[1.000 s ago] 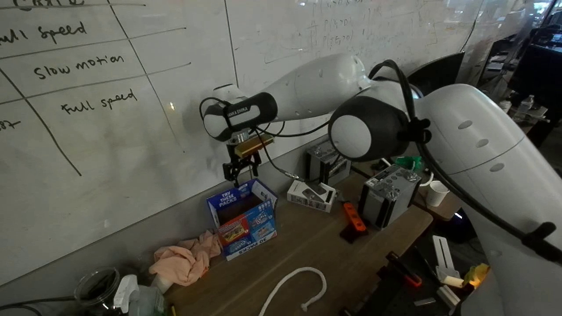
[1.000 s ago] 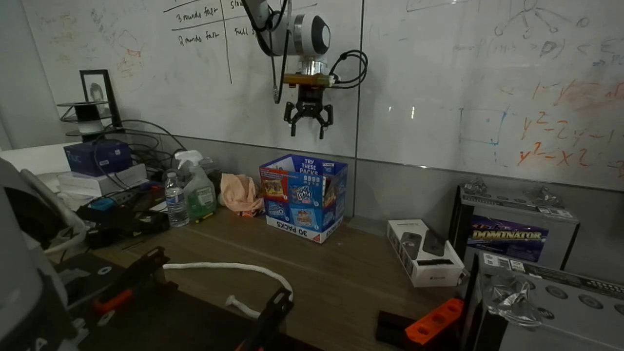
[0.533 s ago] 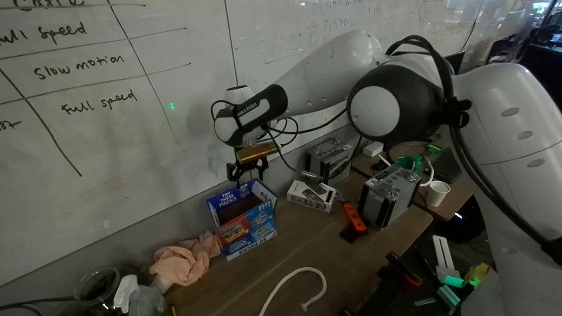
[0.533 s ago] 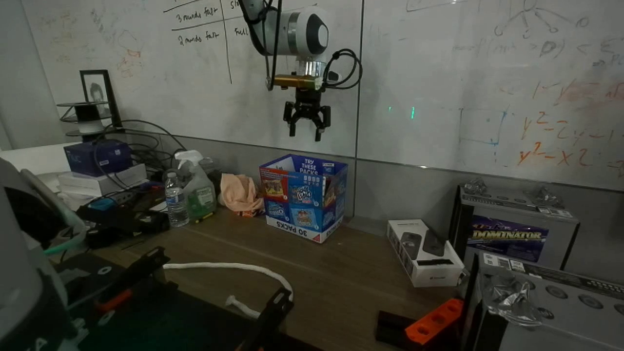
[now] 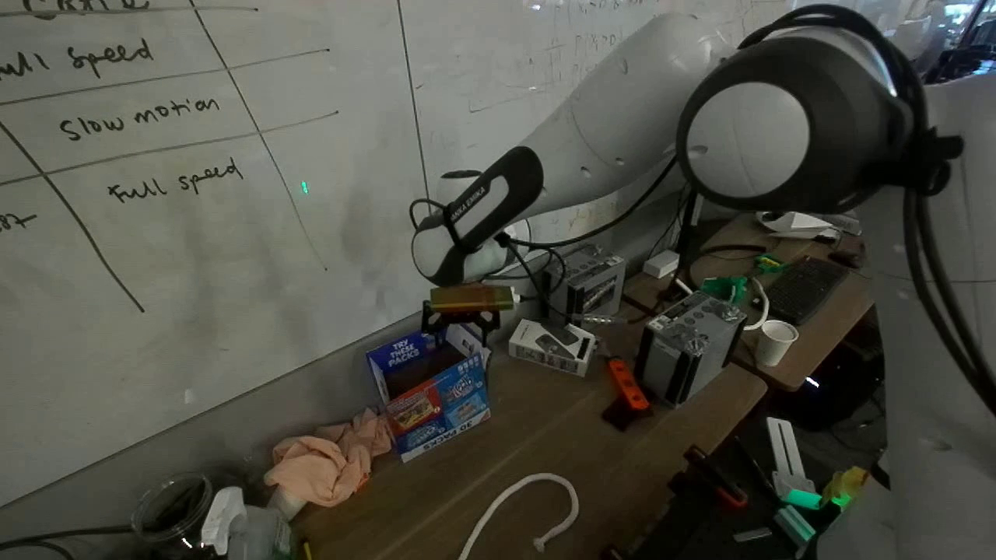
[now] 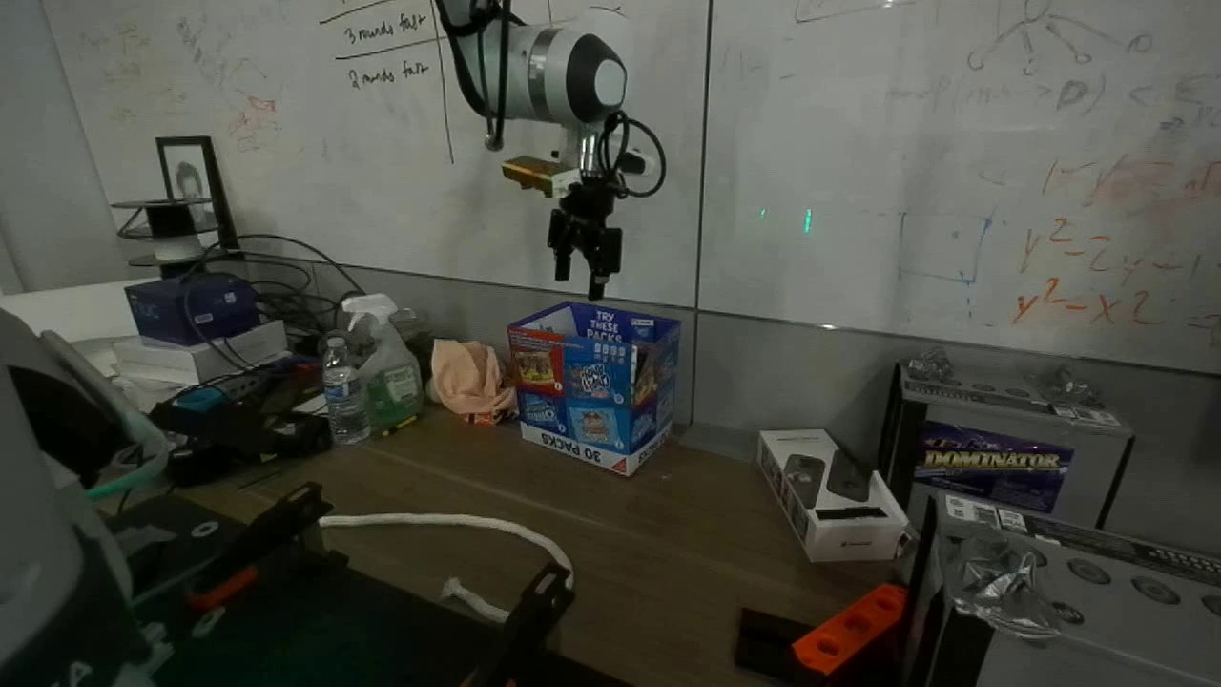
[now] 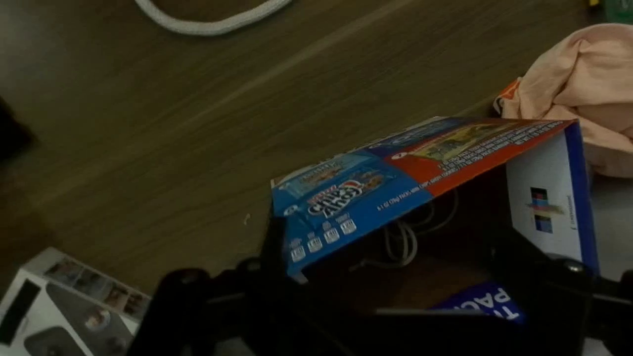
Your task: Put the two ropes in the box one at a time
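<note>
Since half a second ago, the white jointed robot arm (image 5: 615, 124) has dipped at the wrist and twisted. Below it, the brown wood-grained table (image 5: 436, 505) bears an upright, rectangular blue cardboard box (image 6: 591, 391) with white and red printing, its top uncovered. Just beside the box lies a crumpled peach-coloured cloth (image 6: 467, 377); well apart, on the opposite side, sits a flat white carton (image 6: 828, 491). Over the box hangs the black two-fingered gripper (image 6: 580, 280), its jaws spread wide apart. One whitish-cream flexible rope (image 6: 401, 521) lies curved on the table, apart from the box, in both exterior views. Another slender pale rope (image 7: 406, 244) lies in loose loops inside the box in the wrist view.
</note>
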Motion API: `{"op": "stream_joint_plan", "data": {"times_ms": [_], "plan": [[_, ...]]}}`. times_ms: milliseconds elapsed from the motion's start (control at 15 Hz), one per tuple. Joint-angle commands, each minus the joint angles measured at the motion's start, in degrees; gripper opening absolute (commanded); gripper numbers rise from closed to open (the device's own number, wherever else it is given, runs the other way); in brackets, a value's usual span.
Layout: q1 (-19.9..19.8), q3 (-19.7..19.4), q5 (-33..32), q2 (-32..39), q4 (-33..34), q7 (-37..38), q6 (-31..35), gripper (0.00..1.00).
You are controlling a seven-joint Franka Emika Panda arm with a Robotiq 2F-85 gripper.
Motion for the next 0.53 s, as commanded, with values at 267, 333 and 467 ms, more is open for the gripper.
{"op": "stream_joint_plan", "data": {"times_ms": [267, 333, 467], "plan": [[3.7, 0.2, 10.4, -11.1, -27.7, 14.1, 20.1, 1.00], [3.8, 0.8, 12.3, -11.7, -31.2, 15.3, 23.1, 1.00], [2.9, 2.2, 17.0, -10.5, -33.5, 16.6, 26.0, 1.00]]}}
